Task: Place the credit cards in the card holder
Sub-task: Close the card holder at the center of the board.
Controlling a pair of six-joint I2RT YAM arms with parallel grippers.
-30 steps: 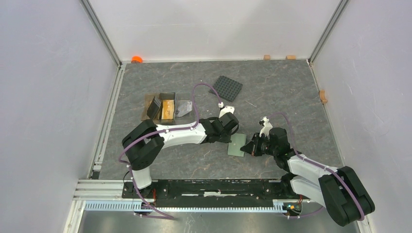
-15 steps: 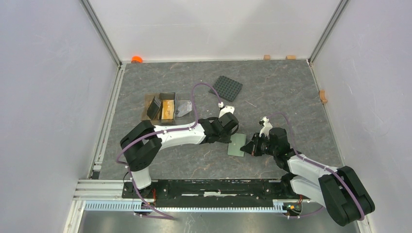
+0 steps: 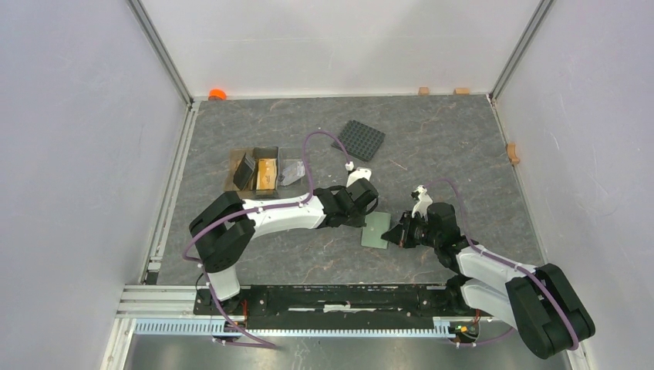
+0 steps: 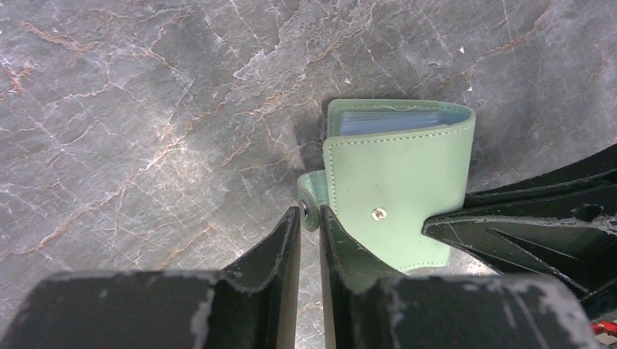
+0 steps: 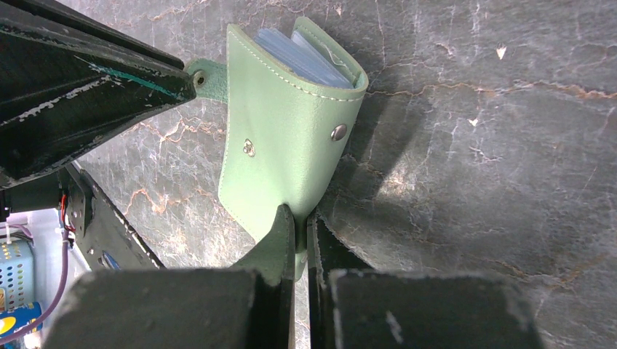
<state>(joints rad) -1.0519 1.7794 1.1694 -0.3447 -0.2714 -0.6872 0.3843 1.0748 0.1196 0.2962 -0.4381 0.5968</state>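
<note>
The pale green card holder [image 3: 376, 230] lies folded between both arms, clear blue sleeves showing at its open end [image 4: 389, 120]. My left gripper [image 4: 309, 212] is shut on its small snap tab [image 4: 311, 196], pinched at the fingertips. My right gripper [image 5: 300, 214] is shut on the opposite edge of the card holder [image 5: 284, 138]. The credit cards stay in the brown tray at the back left: a black one [image 3: 245, 169], a tan-gold one [image 3: 267, 171] and a grey-white one [image 3: 291, 171].
A brown open tray [image 3: 231, 182] sits at the back left. Behind the arms lies a black studded square plate [image 3: 362, 140]. An orange object [image 3: 217, 94] and small wooden blocks [image 3: 423, 90] line the far edge. Walls enclose the table.
</note>
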